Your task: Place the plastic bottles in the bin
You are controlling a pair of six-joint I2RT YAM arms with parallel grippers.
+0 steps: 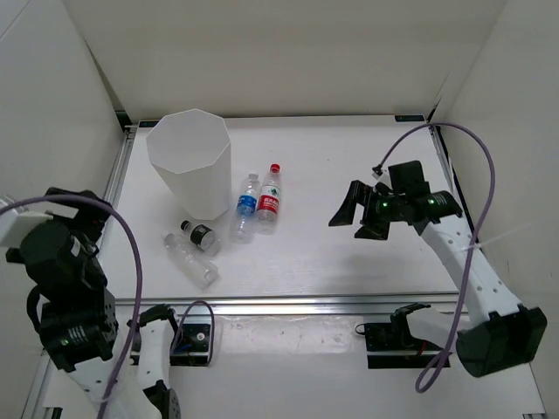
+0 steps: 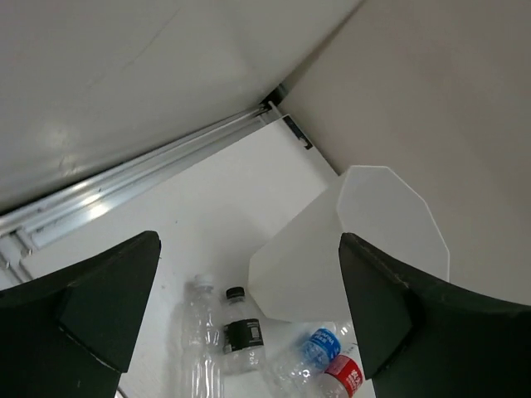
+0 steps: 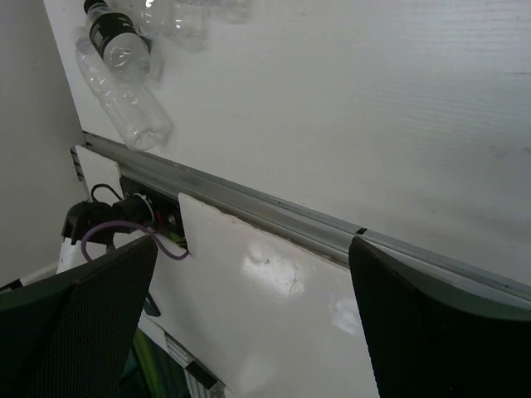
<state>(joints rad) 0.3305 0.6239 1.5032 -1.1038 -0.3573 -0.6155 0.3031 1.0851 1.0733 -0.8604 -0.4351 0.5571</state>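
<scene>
The bin [image 1: 188, 161] stands upright at the far left of the table. Four bottles lie on their sides beside it: blue-labelled [image 1: 247, 208], red-capped [image 1: 270, 201], short black-capped [image 1: 200, 234] and unlabelled [image 1: 190, 260]. My left gripper [image 1: 87, 209] is open and empty, raised at the near left, well short of the bottles. In the left wrist view its gripper [image 2: 249, 240] frames the bin [image 2: 357, 224] and the bottles [image 2: 241, 332]. My right gripper [image 1: 354, 214] is open and empty, above the table right of the red-capped bottle. Its wrist view [image 3: 253, 249] shows the black-capped bottle [image 3: 116, 37] and the unlabelled one [image 3: 124, 99].
White walls enclose the table on three sides. A metal rail [image 1: 306, 305] runs along the near edge, with the arm bases and a purple cable [image 1: 131, 253] below it. Another purple cable [image 1: 485, 175] loops over the right arm.
</scene>
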